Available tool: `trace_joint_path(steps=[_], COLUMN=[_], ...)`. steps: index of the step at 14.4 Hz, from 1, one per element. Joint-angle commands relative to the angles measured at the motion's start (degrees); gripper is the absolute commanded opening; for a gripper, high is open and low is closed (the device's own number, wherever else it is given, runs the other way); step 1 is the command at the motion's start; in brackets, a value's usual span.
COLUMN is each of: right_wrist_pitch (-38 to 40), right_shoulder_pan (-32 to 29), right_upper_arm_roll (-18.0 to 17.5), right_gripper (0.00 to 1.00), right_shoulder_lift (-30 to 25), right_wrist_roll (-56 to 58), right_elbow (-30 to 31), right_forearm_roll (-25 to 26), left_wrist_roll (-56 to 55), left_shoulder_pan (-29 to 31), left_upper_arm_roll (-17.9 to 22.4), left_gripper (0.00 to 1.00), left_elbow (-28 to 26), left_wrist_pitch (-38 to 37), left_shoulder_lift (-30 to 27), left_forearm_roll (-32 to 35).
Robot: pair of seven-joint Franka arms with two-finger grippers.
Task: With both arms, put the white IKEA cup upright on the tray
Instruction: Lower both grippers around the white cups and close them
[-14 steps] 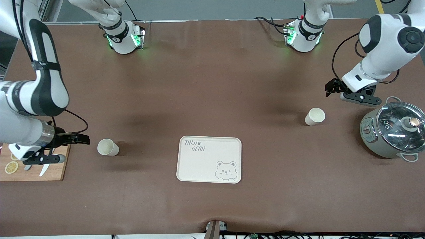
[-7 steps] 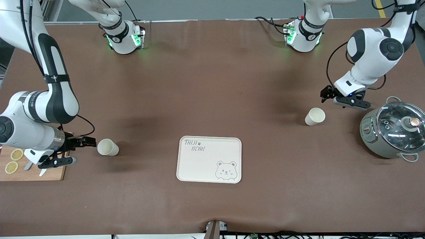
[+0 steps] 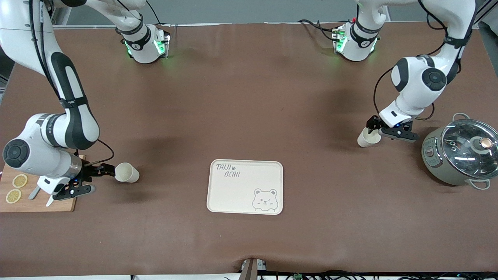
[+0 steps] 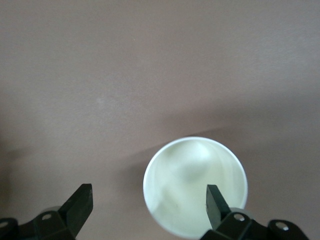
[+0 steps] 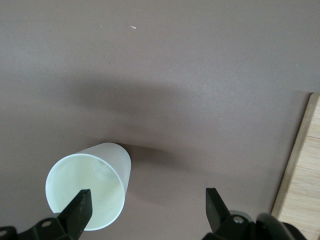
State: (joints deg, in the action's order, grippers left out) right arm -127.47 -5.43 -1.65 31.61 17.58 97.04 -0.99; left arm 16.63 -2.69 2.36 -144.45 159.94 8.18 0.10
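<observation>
Toward the right arm's end of the table (image 3: pixel 249 97), I see one white cup (image 3: pixel 127 172) standing upright, mouth up, just beside the wooden cutting board (image 3: pixel 23 204) that sits at that edge with lemon slices (image 3: pixel 16 188) on it. My right end effector (image 3: pixel 106 170) is still well above the cup's rim on the board's side, fingers spread apart; in the right wrist view one finger (image 5: pixel 78 208) overlaps the cup's (image 5: pixel 89 192) rim while the other finger (image 5: pixel 216 206) sits well clear of it, over bare table near the board's edge (image 5: pixel 299 185). Nothing is gripped there.

Toward the left arm's end, a second white cup (image 3: pixel 365 138) stands upright, near the grey pot (image 3: pixel 459 153) with its glass lid. My left end effector (image 3: pixel 372 127) is right over this cup, also spread open. The left wrist view looks straight down into the cup (image 4: pixel 195 185): one finger (image 4: pixel 215 201) lies across the mouth, the other (image 4: pixel 79 206) is out over the table beside it, so the cup is not between them.

The tray (image 3: pixel 245 186) lies in the middle of the table, nearer the front camera's edge than both cups and well apart from each, with its bear face and lettering showing and nothing on it
</observation>
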Motion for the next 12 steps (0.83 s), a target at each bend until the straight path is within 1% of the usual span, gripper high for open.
trace_joint_path(steps=[1, 3, 7, 8, 9, 10, 12], right_wrist_pitch=[-2.2, -4.6, -6.6, -7.2, -7.4, -7.5, -8.5], right_shoulder_pan=[-0.6, -0.6, -0.3, -0.3, -0.2, -0.1, 0.0], right_upper_arm_roll=[-0.7, -0.8, -0.8, -0.8, -0.8, -0.9, -0.9], right_gripper=[1.0, 1.0, 1.0, 1.0, 1.0, 1.0, 1.0], right_shoulder_lift=[-0.1, -0.1, 0.8, 1.0, 1.1, 1.2, 1.7], right_wrist_roll=[0.7, 0.7, 0.7, 0.7, 0.7, 0.7, 0.7], right_elbow=[1.8, 3.2, 4.3, 4.5, 4.7, 4.8, 5.3], right_forearm_roll=[0.8, 0.7, 0.7, 0.7, 0.7, 0.7, 0.7], left_wrist_roll=[1.7, 1.8, 2.5, 3.1, 3.4, 4.2, 4.5], left_shoulder_pan=[0.3, 0.3, 0.8, 0.8, 0.9, 0.9, 1.1], left_upper_arm_roll=[-0.2, -0.2, -0.2, -0.2, -0.2, -0.2, -0.2], left_gripper=[1.0, 1.0, 1.0, 0.93, 0.37, 0.0, 0.0], left_elbow=[0.4, 0.4, 0.4, 0.5, 0.5, 0.6, 0.5], left_wrist_pitch=[2.7, 2.8, 2.8, 2.8, 2.8, 2.9, 2.9], left_shoulder_lift=[2.1, 2.1, 2.1, 2.2, 2.4, 2.5, 2.4], left_forearm_roll=[-1.1, -1.1, -1.1, -1.1, -1.1, -1.1, -1.6])
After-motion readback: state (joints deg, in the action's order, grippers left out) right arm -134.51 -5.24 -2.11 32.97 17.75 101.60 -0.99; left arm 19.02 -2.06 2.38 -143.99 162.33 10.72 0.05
